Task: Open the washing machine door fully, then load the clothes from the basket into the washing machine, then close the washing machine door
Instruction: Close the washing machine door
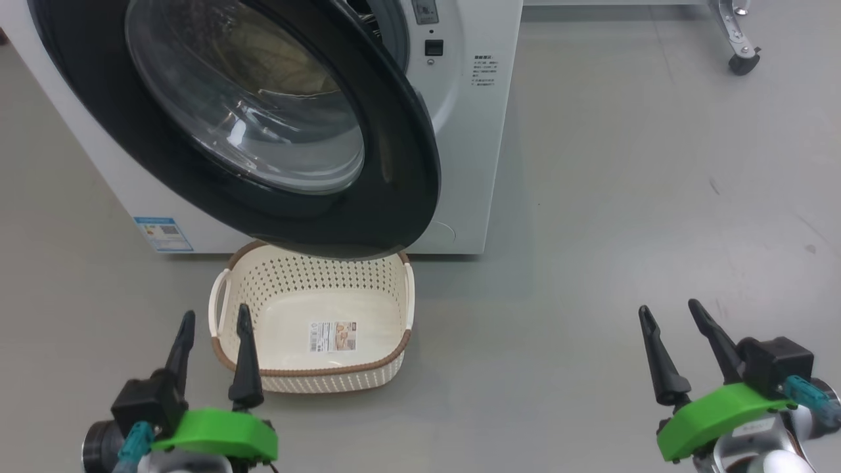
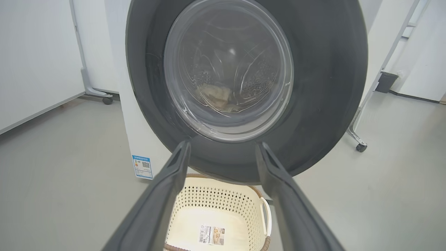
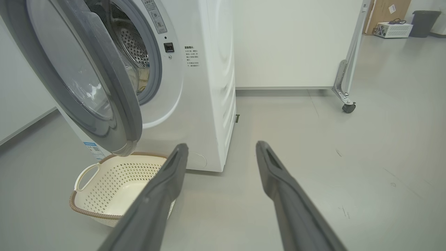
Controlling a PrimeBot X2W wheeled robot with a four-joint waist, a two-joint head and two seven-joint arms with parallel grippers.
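Washing machine stands big and white on the grey floor. Its round black door hangs partly open, its edge out over the cream basket, which sits on the floor right by the machine. Yellowish clothes show through the glass, down inside the drum. Left gripper and right gripper hover low, fingers spread apart.

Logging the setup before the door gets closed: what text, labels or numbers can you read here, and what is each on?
At the lower corner of the washing machine, a blue label: QR code, print too small to read.
On the bottom of the basket, a sticker: barcode and picture, words blurred.
On the machine's front panel, a printed block: small characters, unreadable.
Nothing can be quoted.
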